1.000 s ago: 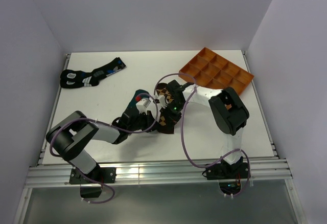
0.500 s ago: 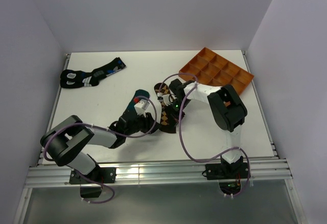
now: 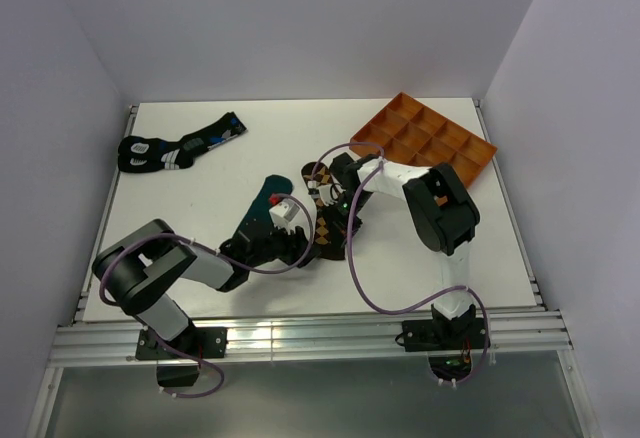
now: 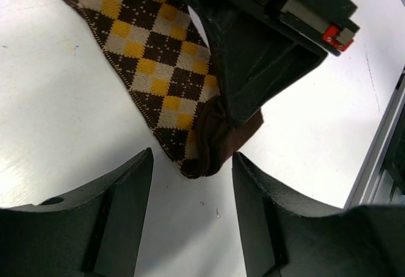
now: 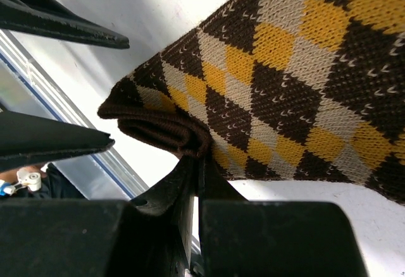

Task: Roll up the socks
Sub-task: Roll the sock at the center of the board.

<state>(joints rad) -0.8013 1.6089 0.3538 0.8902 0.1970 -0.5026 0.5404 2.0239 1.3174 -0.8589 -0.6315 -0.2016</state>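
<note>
The brown-and-yellow argyle sock lay flat near the middle of the white desk, its dark cuff doubled over into what looked like the first turn of a roll. The right tool was clamped tight on that fold, apparently to keep it from springing open. The left tool hovered just in front, fingers spread and holding nothing, seemingly placed to take over the roll. The teal sock lay close by, beside the left wrist.
</note>
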